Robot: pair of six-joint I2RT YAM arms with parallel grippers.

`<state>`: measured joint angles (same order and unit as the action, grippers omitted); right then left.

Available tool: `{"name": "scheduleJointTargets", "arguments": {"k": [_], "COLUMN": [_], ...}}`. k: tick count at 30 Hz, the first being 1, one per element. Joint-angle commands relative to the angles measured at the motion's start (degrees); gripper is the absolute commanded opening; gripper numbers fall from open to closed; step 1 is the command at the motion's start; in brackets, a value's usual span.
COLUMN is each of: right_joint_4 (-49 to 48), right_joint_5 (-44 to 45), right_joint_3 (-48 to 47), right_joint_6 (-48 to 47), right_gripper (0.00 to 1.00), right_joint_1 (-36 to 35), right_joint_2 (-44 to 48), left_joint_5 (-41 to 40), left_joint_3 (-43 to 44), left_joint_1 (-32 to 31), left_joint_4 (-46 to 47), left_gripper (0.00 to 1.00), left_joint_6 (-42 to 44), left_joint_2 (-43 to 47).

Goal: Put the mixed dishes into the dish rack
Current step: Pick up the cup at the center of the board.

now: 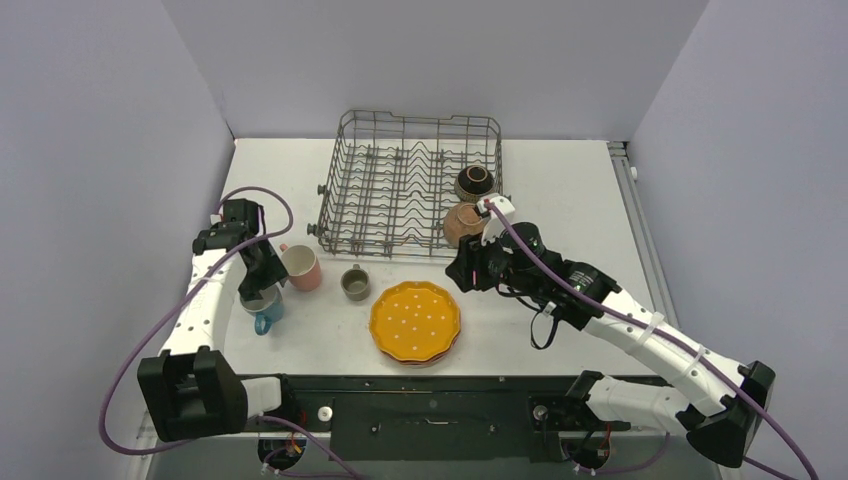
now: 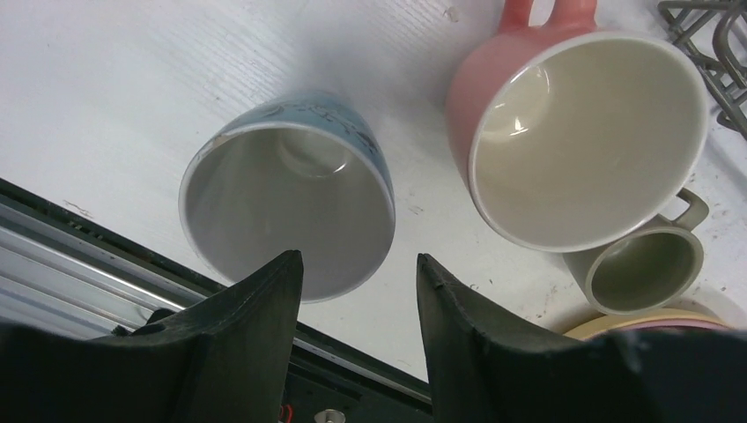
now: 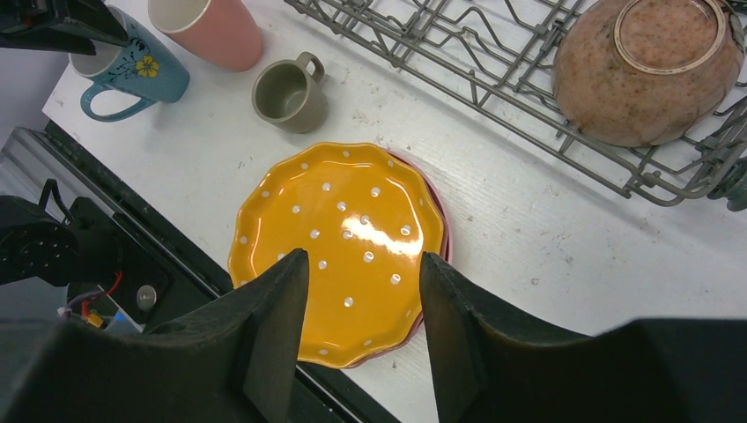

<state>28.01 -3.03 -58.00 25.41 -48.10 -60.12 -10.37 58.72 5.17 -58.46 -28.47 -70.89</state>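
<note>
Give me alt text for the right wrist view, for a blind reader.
The right gripper, open and empty, points at a scalloped orange plate with white dots. A terracotta bowl lies upside down in the dish rack upper right; a grey-green cup, pink cup and blue flowered mug stand upper left.

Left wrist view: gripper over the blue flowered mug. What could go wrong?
The pink ceramic cup stands close beside the blue flowered mug; the left gripper, jaws open at the mug's rim, may bump the cup.
The scalloped orange-yellow dotted plate lies flat on pink plates; the right gripper above could drag the stack.
</note>
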Motion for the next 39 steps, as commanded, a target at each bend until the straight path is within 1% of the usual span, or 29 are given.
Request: {"name": "scheduleJointTargets", "arguments": {"k": [1, 11, 16, 21, 24, 25, 26, 27, 36, 39], "right_joint_4": [-3.58, -4.01, -3.57, -2.55, -2.07, -1.9, -1.68, -1.58, -1.03, -0.96], "right_joint_5": [-0.45, -1.03, -0.74, -0.65, -0.35, -0.24, 0.08, 0.23, 2.73, 2.85], "right_joint_3": [0.06, -0.63, -0.92, -1.99, -2.68, -2.84, -2.96, -3.07, -2.61, -2.56], "right_joint_6": [0.39, 0.55, 0.76, 1.02, 1.25, 1.28, 1.37, 1.38, 3.28, 3.59], "right_gripper": [0.45, 0.45, 0.44, 0.44, 0.44, 0.44, 0.43, 0.43, 0.43, 0.42], "right_joint_1": [-0.41, -0.5, -0.51, -0.63, -0.87, -0.91, -1.18, -1.24, -3.22, -4.13], "right_joint_2": [-0.7, -2.73, -3.24, -3.83, -3.68, -3.64, -3.44, -3.39, -2.14, -1.73], "left_joint_5": [1.07, 3.33, 4.49, 3.75, 3.18, 3.08, 2.99, 2.94, 3.67, 1.81], "left_joint_3": [0.17, -0.47, -0.44, -0.49, -0.73, -0.81, -0.95, -1.14, -2.48, -2.27], "left_joint_1": [1.4, 3.18, 3.27, 3.35, 3.32, 3.28, 3.29, 3.32, 3.32, 3.12], "left_joint_4": [4.08, 8.5, 9.93, 10.44, 10.42, 10.43, 10.45, 10.57, 10.48, 9.47], "left_gripper": [0.46, 0.38, 0.27, 0.22, 0.14, 0.09, 0.06, 0.01, 0.0, 0.0], "left_joint_6": [1.0, 2.0, 2.06, 2.7, 3.24, 3.29, 3.43, 3.51, 4.07, 3.67], "left_joint_2": [-1.62, -6.2, -7.93, -8.73, -8.76, -8.62, -8.4, -8.22, -4.64, -2.75]}}
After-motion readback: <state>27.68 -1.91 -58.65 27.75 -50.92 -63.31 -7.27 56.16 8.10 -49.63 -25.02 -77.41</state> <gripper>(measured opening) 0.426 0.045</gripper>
